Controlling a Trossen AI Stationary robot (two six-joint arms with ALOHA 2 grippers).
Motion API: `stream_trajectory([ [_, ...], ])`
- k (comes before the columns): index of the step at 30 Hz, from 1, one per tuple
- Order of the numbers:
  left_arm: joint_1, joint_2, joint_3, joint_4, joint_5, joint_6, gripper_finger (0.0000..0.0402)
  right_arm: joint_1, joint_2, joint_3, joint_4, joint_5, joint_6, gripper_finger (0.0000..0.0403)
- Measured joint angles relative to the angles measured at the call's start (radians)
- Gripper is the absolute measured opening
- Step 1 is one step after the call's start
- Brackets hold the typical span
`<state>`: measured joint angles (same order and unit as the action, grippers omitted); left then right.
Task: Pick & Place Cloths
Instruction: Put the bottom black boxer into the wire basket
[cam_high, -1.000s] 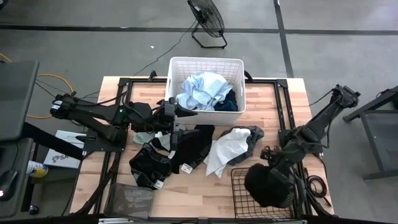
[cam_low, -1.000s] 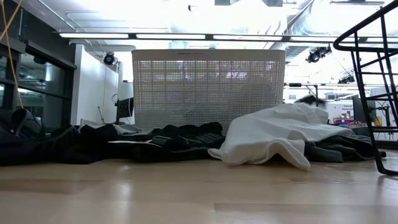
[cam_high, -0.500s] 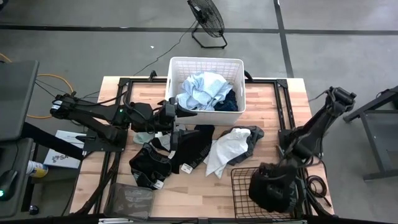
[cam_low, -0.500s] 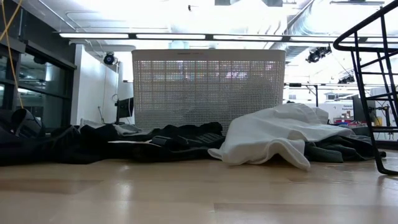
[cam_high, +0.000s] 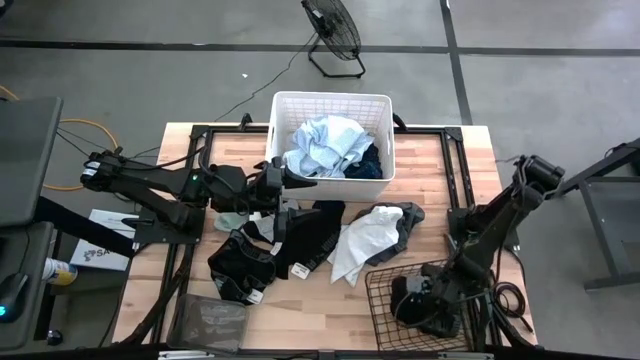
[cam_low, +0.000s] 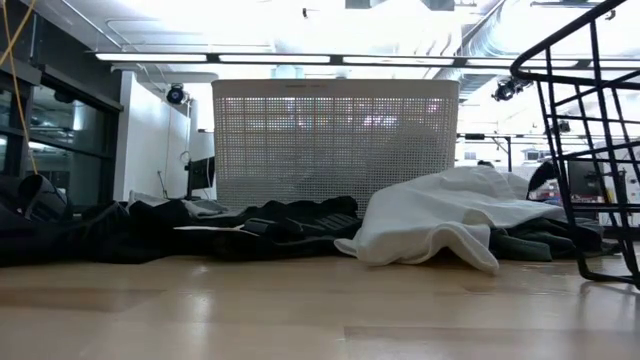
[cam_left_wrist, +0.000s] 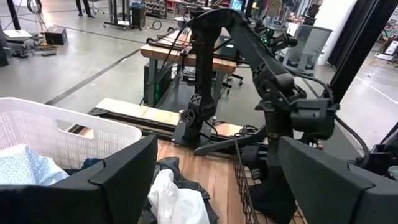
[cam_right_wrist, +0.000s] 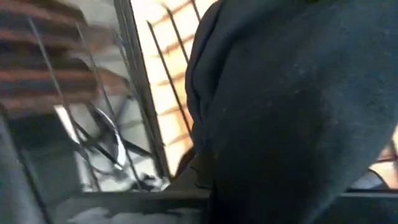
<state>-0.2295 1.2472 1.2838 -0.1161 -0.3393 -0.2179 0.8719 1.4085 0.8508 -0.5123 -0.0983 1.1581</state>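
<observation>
My right gripper (cam_high: 432, 293) is down inside the black wire basket (cam_high: 376, 292) at the near right, shut on a black cloth (cam_high: 418, 312) that fills the right wrist view (cam_right_wrist: 286, 112). A white-grey cloth (cam_high: 365, 238) and black cloths (cam_high: 300, 240) lie spread on the table's middle; both show in the low view (cam_low: 440, 225) (cam_low: 270, 225). A light blue cloth (cam_high: 325, 145) and a dark navy one (cam_high: 368, 165) lie in the white basket (cam_high: 330, 100). My left gripper (cam_high: 288, 183) waits open and level by that basket's near left corner. My right gripper comes at the black cloth slanting down from above. The cloth and the arm hide its fingers, so which part it has cannot be told. The cloth is bunched below the gripper, inside the wire basket's walls (cam_high: 400, 275).
A small pale green cloth (cam_high: 232, 220) lies by the left arm, and a grey folded piece (cam_high: 210, 322) sits at the near left corner. A black frame (cam_high: 455, 160) runs around the table. A floor fan (cam_high: 332, 30) stands beyond the far edge.
My right gripper has gone down and toward the table's near edge, tipping more steeply downward, and has carried the black cloth from above the wire basket down into it. The wire basket has shifted a little toward the table's left. My left arm has kept still.
</observation>
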Motion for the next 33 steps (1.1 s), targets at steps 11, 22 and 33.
stream_trajectory([
  [11,0.0,0.0,0.0,-0.022,-0.001,-0.027,0.0328,-0.001,0.038,0.06,-0.136,-0.047,-0.197,0.0013],
  [22,0.0,0.0,0.0,-0.022,-0.001,-0.049,0.0328,-0.001,0.035,0.06,-0.11,-0.152,-0.163,0.013],
  [33,0.0,0.0,0.0,-0.021,-0.001,-0.049,0.0328,-0.084,-0.016,0.06,-0.043,-0.439,-0.024,0.0254],
])
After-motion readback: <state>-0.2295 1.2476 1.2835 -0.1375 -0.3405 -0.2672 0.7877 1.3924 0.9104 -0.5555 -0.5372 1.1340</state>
